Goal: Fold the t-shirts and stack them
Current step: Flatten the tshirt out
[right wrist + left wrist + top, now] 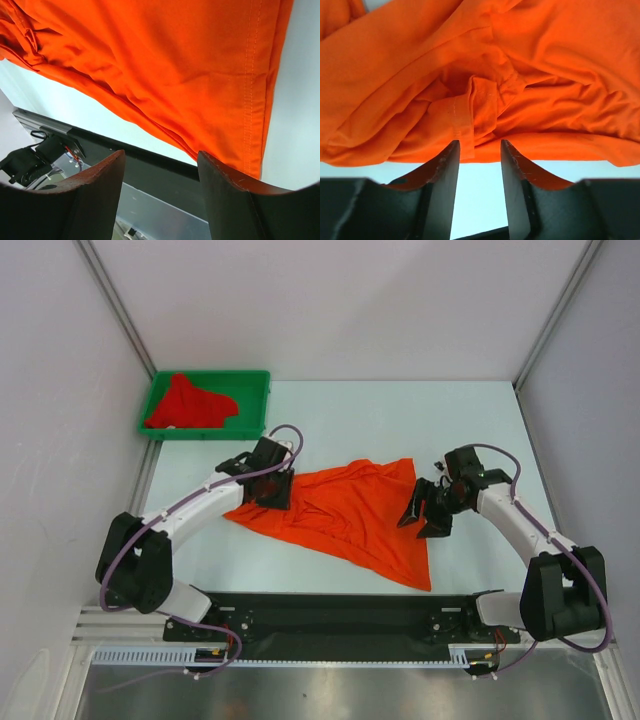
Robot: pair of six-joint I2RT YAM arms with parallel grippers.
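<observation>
Two arms flank the orange t-shirt [345, 515], rumpled mid-bench [400, 420]; the red t-shirt [190, 403] lies in the green tray [255, 380]. Left fingers [444, 170] stand parted at its hem, right fingers [95, 190] spread, empty. A clean fold likely needs both pinching matching corners first.

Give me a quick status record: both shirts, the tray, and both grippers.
orange t-shirt: unfolded, rumpled, on the table
red t-shirt: crumpled inside the green tray, far left
left gripper: open, tips at the orange t-shirt's bunched edge
right gripper: open, by the orange t-shirt's right edge, holding nothing
stack: not started
</observation>
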